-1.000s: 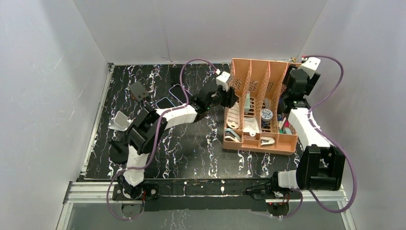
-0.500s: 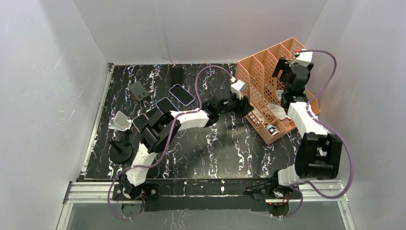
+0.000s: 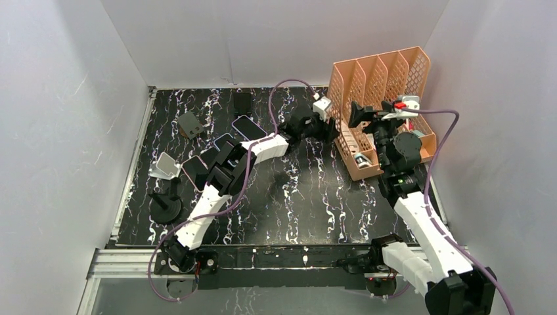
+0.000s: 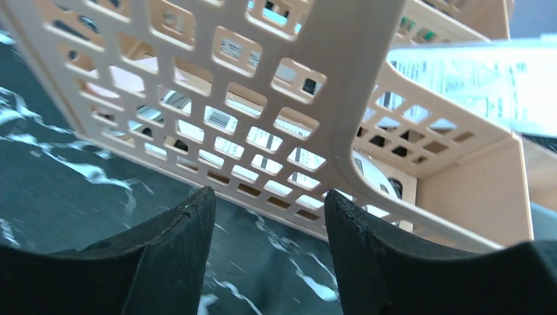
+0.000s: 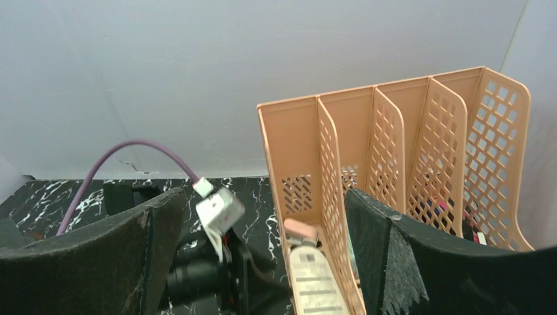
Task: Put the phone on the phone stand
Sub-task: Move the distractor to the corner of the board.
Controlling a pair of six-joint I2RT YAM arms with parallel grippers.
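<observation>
Four phones lie flat at the left of the table: three dark ones and a pinkish one (image 3: 195, 172), partly under my left arm. Near them are a black wedge phone stand (image 3: 190, 123), a silver stand (image 3: 164, 166) and a black round-based stand (image 3: 165, 205). My left gripper (image 3: 332, 131) (image 4: 268, 193) is open with nothing between its fingers, its tips just short of the orange organiser's lattice wall (image 4: 276, 131). My right gripper (image 3: 358, 113) (image 5: 264, 197) is wide open and empty, facing the organiser (image 5: 387, 144).
The orange file organiser (image 3: 381, 85) stands at the back right, holding small items in its slots. Another dark block (image 3: 243, 102) sits near the back wall. White walls close the table on three sides. The left arm's purple cable (image 3: 289, 85) loops over the table's middle.
The organiser has swung round toward the back right corner and stands more upright. My right gripper has let go, opened wide and pulled back. The left gripper has opened a little and followed the organiser.
</observation>
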